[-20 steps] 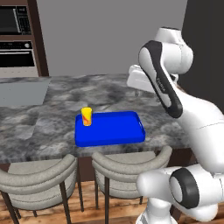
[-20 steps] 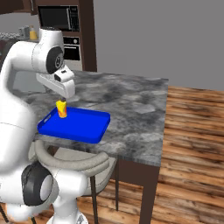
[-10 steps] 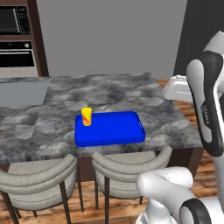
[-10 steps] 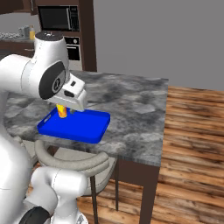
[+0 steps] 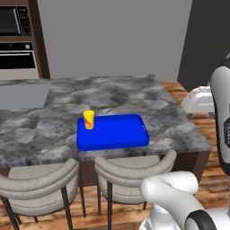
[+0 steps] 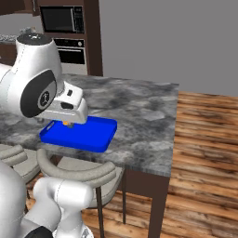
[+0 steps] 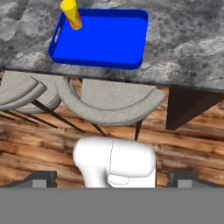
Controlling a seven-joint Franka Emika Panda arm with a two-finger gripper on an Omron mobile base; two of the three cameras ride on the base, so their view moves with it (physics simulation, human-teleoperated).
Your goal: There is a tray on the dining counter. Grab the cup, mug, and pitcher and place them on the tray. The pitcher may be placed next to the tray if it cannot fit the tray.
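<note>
The bright blue tray (image 5: 117, 133) (image 6: 91, 135) (image 7: 110, 38) lies near the front edge of the grey marbled dining counter (image 5: 117, 92) (image 6: 144, 109) (image 7: 188, 46). The yellow cup (image 5: 89, 119) (image 7: 71, 13) with a red mark stands upright in the tray's left back corner. My gripper (image 7: 113, 179) is open and holds nothing, its dark fingertips (image 7: 41, 178) spread wide. It hangs off the counter, looking back over the stools at the tray. The mug and the pitcher are out of view.
Two grey cushioned stools (image 5: 130, 168) (image 5: 38, 179) (image 7: 109, 105) are tucked under the counter's front edge. An oven and microwave (image 5: 15, 40) (image 6: 62, 28) stand in dark cabinets behind. Wooden floor (image 6: 204, 158) lies to the counter's right.
The arm has swung away from above the tray, out past the counter's front edge and back toward the base. The cup stays on the tray and the gripper stays open.
</note>
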